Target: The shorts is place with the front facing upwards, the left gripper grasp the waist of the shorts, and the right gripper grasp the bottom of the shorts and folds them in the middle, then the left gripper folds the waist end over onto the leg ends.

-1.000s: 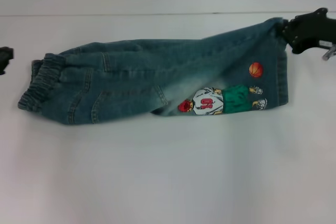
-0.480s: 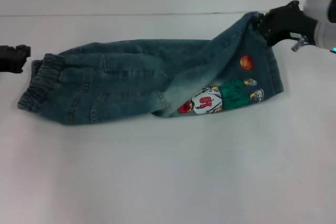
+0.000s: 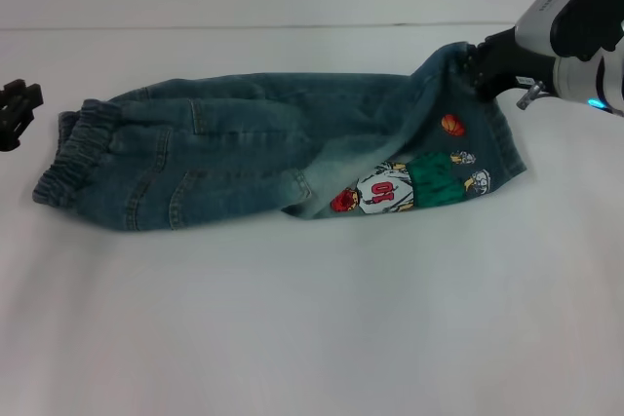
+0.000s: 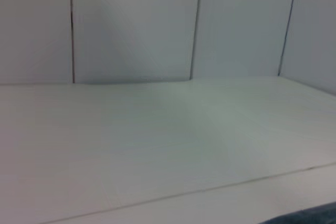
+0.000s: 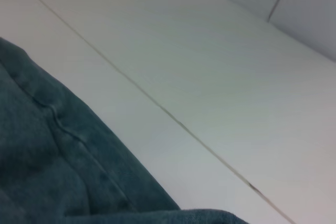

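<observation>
**Right gripper lowers the hem corner of the shorts**

The shorts [image 3: 283,148] lie across the white desk [image 3: 312,319], folded lengthwise, with the waist of the shorts [image 3: 70,158] toward the robot's left and the bottom of the shorts [image 3: 502,148] toward its right. The cartoon figure print [image 3: 405,185] faces up near the leg hems, with an orange ball print [image 3: 452,125] just above it.

The right gripper [image 3: 475,67] is at the far corner of the hem, its fingers clamped on the bottom of the shorts; the denim there rises off the desk in a peak toward the gripper. The right wrist view shows a stitched denim fold [image 5: 68,171] close below the camera, probably that same raised corner.

The left gripper [image 3: 17,109] sits at the left edge of the head view, just beside the waistband but apart from it. I cannot tell whether its fingers are apart or together.
</observation>
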